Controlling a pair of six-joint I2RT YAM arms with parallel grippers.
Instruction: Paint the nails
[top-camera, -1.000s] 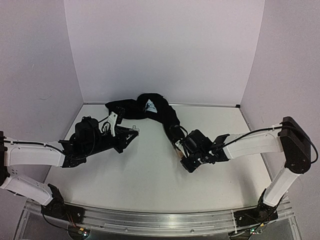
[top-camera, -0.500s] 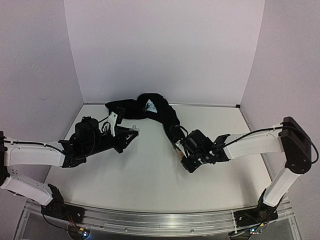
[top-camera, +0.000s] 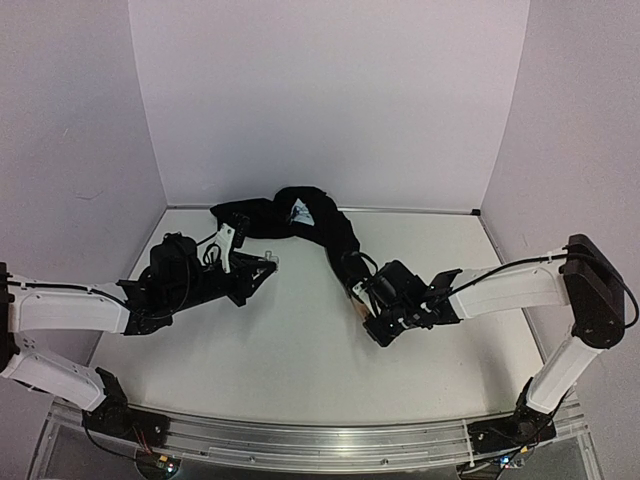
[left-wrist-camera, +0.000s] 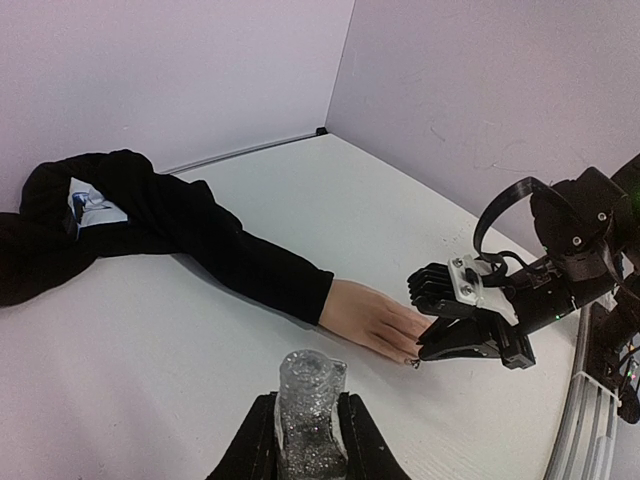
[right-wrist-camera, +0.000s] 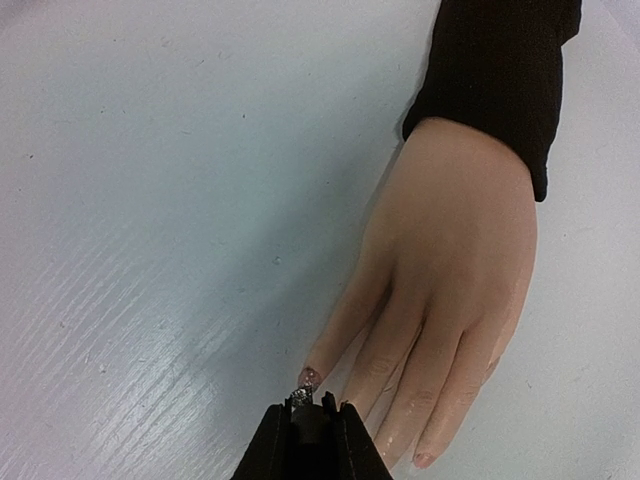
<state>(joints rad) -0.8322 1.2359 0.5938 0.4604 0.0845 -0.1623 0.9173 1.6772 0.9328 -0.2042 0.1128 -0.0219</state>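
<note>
The mannequin hand (right-wrist-camera: 450, 250) lies palm down on the white table, its black sleeve (right-wrist-camera: 500, 70) running back. Its nails show at the fingertips: one nail (right-wrist-camera: 309, 377) carries glitter, another nail (right-wrist-camera: 424, 460) is pale. My right gripper (right-wrist-camera: 310, 420) is shut on a small brush with a black stem, and its glittery tip (right-wrist-camera: 301, 397) is at the glittered nail. My left gripper (left-wrist-camera: 305, 440) is shut on the clear glitter polish bottle (left-wrist-camera: 308, 410), uncapped and upright, at the table's left. In the top view the right gripper (top-camera: 378, 318) covers the fingers and the left gripper (top-camera: 262, 268) is apart from the hand.
The black sleeve (top-camera: 300, 222) bunches into a heap at the back of the table by the rear wall. Lilac walls close in the table on three sides. A metal rail (top-camera: 300, 440) runs along the near edge.
My right gripper has crept very slightly with the brush at the fingertips. The left arm and the bottle have not moved.
</note>
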